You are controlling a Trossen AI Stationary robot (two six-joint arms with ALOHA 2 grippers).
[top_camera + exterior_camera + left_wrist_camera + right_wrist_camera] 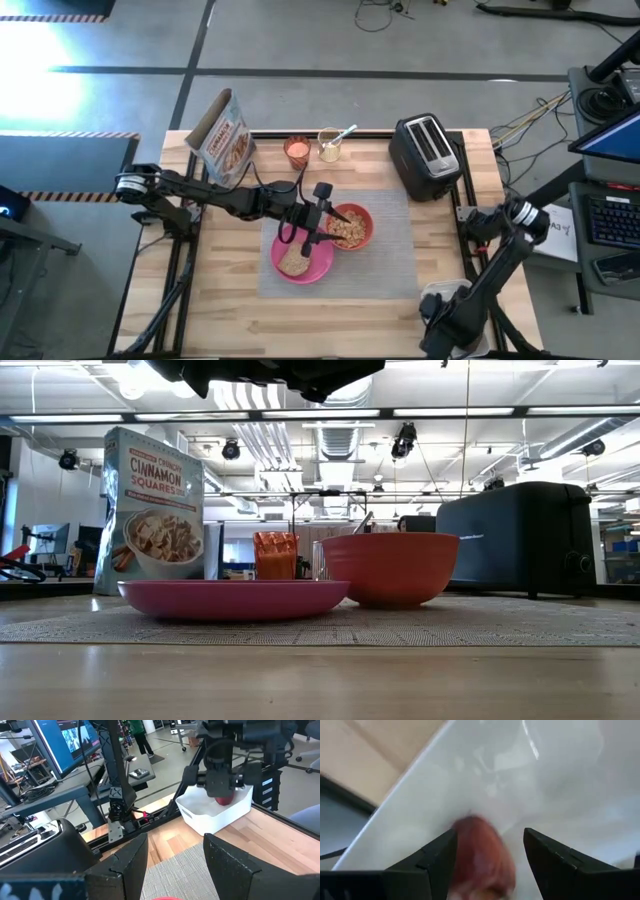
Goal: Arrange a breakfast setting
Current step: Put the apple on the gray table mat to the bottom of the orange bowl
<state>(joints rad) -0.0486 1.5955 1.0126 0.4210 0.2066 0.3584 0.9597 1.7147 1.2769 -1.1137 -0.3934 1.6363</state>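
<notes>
both jaws apart, right gripper (489,850) straddling red apple (482,857) in white bin (220,810), left gripper (175,857) empty

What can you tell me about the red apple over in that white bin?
The red apple looks round, smooth and reddish, blurred by closeness in the right wrist view. It sits inside a white plastic bin at the table's near right corner. The right gripper is lowered into the bin with its dark fingers on either side of the apple; whether they actually touch it cannot be told. From the left wrist view only a small red part of it shows below the gripper. No stem or marks can be made out.
</notes>
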